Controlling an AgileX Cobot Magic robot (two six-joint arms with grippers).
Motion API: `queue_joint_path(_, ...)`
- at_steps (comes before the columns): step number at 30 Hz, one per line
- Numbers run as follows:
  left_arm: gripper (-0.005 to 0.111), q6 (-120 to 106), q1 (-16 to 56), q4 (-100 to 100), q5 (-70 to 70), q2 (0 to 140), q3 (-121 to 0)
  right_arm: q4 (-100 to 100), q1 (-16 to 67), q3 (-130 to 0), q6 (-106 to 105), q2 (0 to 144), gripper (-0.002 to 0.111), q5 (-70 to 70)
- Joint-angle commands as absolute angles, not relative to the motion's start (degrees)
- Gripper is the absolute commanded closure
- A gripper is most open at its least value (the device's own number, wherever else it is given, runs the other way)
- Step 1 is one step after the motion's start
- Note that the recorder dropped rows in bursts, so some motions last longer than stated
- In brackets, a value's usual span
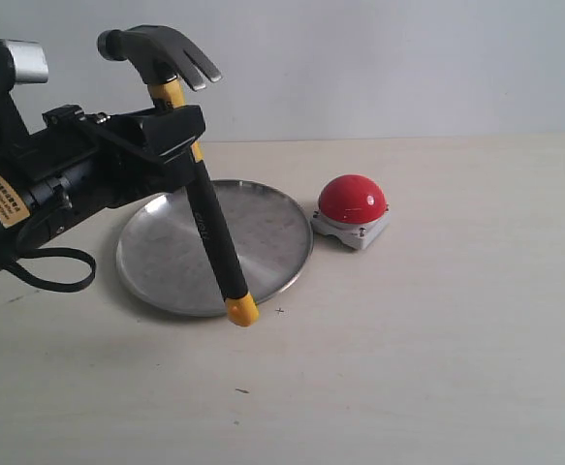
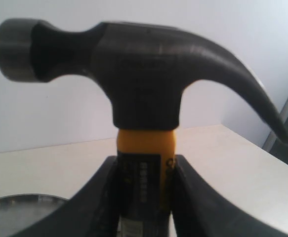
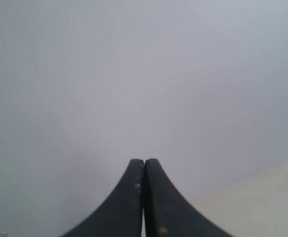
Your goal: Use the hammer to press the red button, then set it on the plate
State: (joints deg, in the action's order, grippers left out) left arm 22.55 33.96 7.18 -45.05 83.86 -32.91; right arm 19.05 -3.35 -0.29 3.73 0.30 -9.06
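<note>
My left gripper [image 1: 177,131] is shut on the hammer [image 1: 209,223], just below its yellow neck. The hammer stands nearly upright, dark head [image 1: 156,48] at the top, claw pointing right. Its yellow handle end [image 1: 242,310] hangs over the near right rim of the silver plate [image 1: 166,262]. In the left wrist view the hammer head [image 2: 134,69] fills the frame and the black fingers [image 2: 193,192] clamp the handle [image 2: 144,182]. The red button [image 1: 352,198] on its grey base sits on the table right of the plate, apart from the hammer. My right gripper [image 3: 144,165] is shut on nothing, facing a blank wall.
The pale tabletop [image 1: 427,368] stretches in front and to the right of the plate and button. A grey wall [image 1: 379,58] backs the table. A black cable loop [image 1: 54,271] hangs under the left arm near the plate's left side.
</note>
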Motion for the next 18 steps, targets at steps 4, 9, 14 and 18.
queue_joint_path(4, 0.107, 26.63, 33.94, 6.84, -49.47, 82.69, -33.27, 13.35, -3.67, -8.37, 16.21, 2.51, 0.108, -9.94)
queue_joint_path(9, 0.107, 27.18, 33.94, 6.84, -49.47, 82.69, -33.27, 8.67, -3.67, -23.4, 14.16, 17.53, 0.108, 10.09)
queue_joint_path(14, 0.107, 27.18, 33.94, 6.84, -49.47, 82.69, -33.27, 29.39, -2.89, -31.17, -9.19, 38.42, 0.108, 23.26)
queue_joint_path(18, 0.107, 27.44, 33.94, 6.84, -49.47, 82.69, -33.27, 57.46, 2.15, -31.88, -44.7, 52.09, 0.108, 29.75)
